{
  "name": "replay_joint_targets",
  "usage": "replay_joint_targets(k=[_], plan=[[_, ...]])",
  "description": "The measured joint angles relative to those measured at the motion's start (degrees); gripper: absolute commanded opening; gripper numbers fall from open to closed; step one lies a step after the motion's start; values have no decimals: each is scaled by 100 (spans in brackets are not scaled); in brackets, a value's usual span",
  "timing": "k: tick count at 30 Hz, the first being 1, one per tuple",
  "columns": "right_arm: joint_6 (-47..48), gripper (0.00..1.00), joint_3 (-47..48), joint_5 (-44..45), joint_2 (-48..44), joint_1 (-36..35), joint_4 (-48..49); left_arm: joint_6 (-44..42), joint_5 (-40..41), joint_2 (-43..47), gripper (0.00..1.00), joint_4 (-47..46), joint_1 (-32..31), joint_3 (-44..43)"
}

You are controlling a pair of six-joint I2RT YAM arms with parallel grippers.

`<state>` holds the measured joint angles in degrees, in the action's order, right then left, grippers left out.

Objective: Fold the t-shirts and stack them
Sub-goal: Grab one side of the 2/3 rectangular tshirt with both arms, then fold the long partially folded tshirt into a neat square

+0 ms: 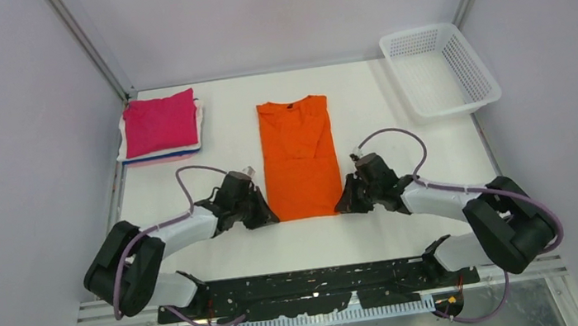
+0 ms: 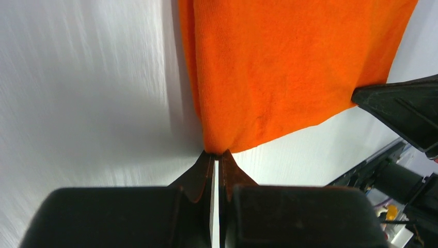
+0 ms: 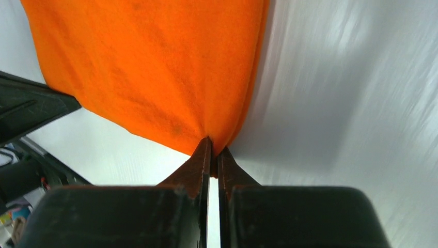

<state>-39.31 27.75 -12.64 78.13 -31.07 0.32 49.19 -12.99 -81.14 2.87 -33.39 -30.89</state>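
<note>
An orange t-shirt [image 1: 298, 155] lies on the white table as a long strip, sleeves folded in, collar at the far end. My left gripper [image 1: 269, 218] is shut on its near left corner [image 2: 217, 144]. My right gripper [image 1: 343, 206] is shut on its near right corner [image 3: 213, 147]. Both corners are pinched between the fingertips close to the table. A folded magenta-pink t-shirt [image 1: 161, 122] tops a stack of folded white and blue shirts at the far left.
A white lattice basket [image 1: 439, 70] stands at the far right corner of the table [image 1: 398, 133]. Grey walls close in the left, right and back. The right arm's fingers [image 2: 403, 111] show in the left wrist view.
</note>
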Motion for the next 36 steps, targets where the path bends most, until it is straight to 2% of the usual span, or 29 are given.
replay_joint_targets(k=[8,12,15,19,26,29,36], plan=[[-15,5,-608,-190,-1390,-719,-1189,323,133,1530,0,479,-922,1001],[-101,5,-769,-402,-2138,-1086,-1733,568,184,2249,0,968,-1528,1193],[-184,5,-857,-498,-2592,-1196,-1945,649,192,2662,0,1189,-1735,1202],[-247,5,-804,-455,-2979,-1200,-2177,625,404,3121,0,1554,-1751,1034],[-94,5,-96,-142,-2894,-979,-2330,345,1128,3410,0,1860,-1696,321],[31,5,282,-107,-2693,-632,-2201,125,1222,3268,0,1843,-1453,-11],[382,5,1126,-367,-1720,175,-1980,-457,1237,2295,0,1742,-619,-1014]])
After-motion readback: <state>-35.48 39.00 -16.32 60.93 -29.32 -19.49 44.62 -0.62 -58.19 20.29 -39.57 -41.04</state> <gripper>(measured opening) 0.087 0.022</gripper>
